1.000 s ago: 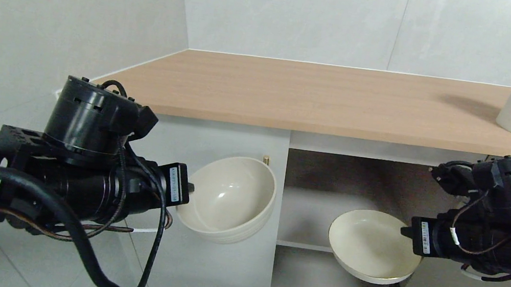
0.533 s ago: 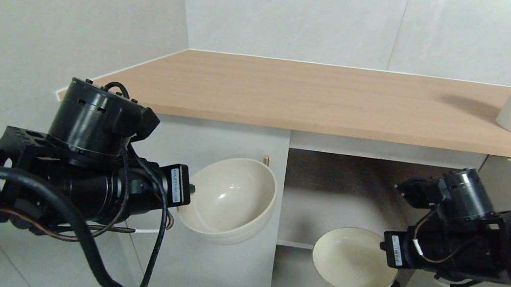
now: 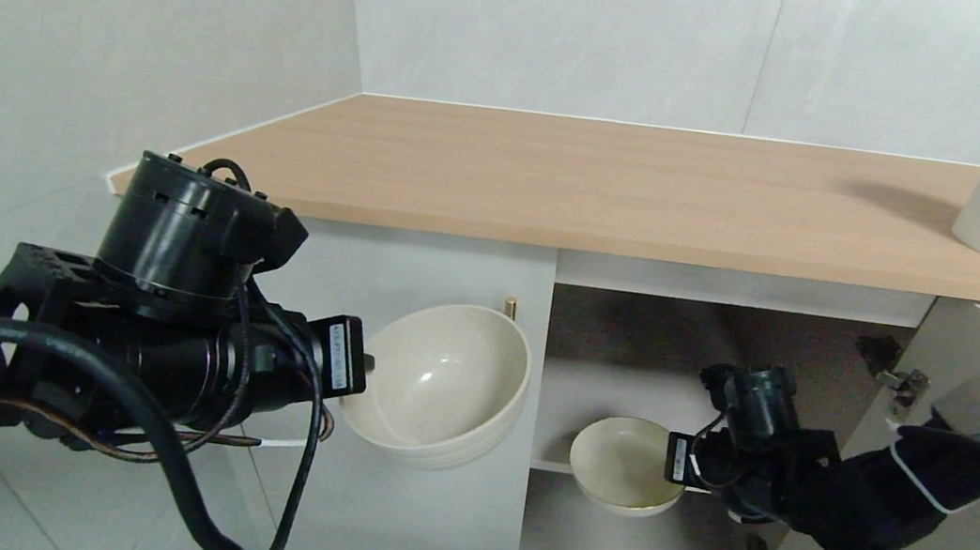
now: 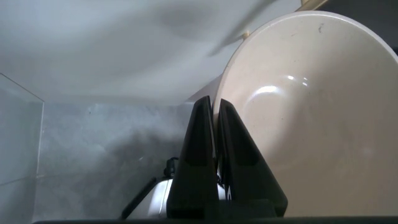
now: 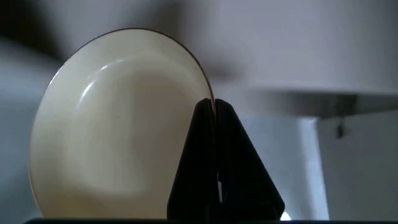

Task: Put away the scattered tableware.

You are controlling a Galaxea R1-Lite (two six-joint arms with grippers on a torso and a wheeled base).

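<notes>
The left gripper [image 3: 367,363] is clamped on the rim of a deep cream bowl [image 3: 438,382], held before the closed door [image 3: 384,507]; the right gripper [image 3: 680,459] pinches a shallow dish [image 3: 622,458] by its rim inside the open cupboard [image 3: 634,332], at shelf [image 3: 555,466] level; whether it rests there I cannot tell; both pieces look glazed, stiff, slippery and breakable, so rim holds want firm pressure and a gentle set-down.
</notes>
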